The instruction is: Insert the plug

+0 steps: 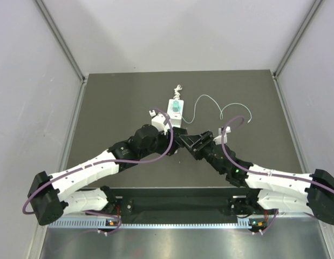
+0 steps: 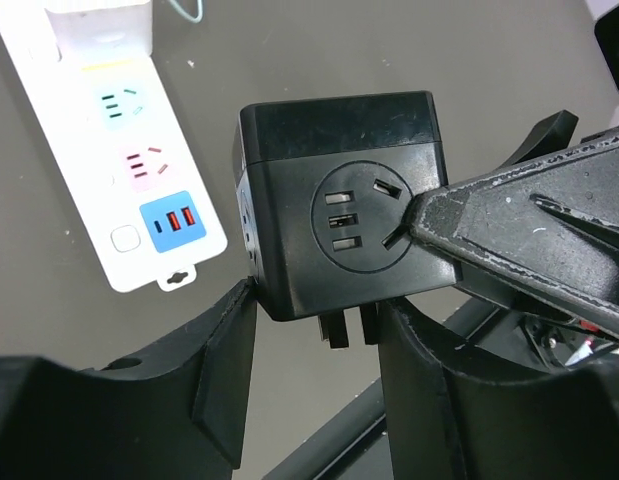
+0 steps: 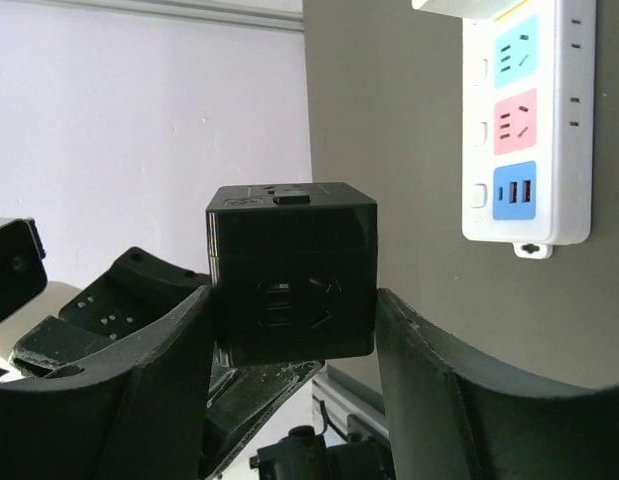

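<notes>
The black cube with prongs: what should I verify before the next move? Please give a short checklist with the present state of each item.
1. The right gripper holds the cube: ok, both of its fingers press the sides.
2. The left gripper holds the cube: cannot tell. Its fingers flank the lower edge, but contact is unclear.
3. The prongs are free: not ok, they sit between the left gripper's fingers.
4. The teal socket and the pink socket are empty: ok.
5. The cube is over a socket: not ok, it is held off to the side of the strip.
</notes>
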You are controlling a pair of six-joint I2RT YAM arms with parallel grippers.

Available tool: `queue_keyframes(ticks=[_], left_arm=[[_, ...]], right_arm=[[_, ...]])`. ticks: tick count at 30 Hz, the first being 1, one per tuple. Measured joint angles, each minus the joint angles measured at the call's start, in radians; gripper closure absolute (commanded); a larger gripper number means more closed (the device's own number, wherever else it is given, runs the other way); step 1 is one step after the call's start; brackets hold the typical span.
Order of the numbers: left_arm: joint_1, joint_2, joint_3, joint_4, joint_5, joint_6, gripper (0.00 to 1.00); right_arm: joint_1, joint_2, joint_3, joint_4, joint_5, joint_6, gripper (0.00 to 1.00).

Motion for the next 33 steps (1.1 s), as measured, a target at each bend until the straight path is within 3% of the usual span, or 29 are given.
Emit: queue_keyframes(ticks=[13,25,33], left_arm=[[0.002,-0.067,0.037,-0.003,0.140,-0.028,1.00],[0.008,-0.070,0.073,-0.019,0.294,-0.077,1.00],[0.024,-0.065,0.114,-0.003,0.465,-0.119,1.00]], right_arm=[[0.015,-0.170,0.000,-0.042,-0.021,-0.201,0.17],[0.018,-0.380,0.027,-0.233,-0.050,-0.478,0.00],[0.003,-0.517,0.175,-0.457,-0.158,-0.765,0.00]])
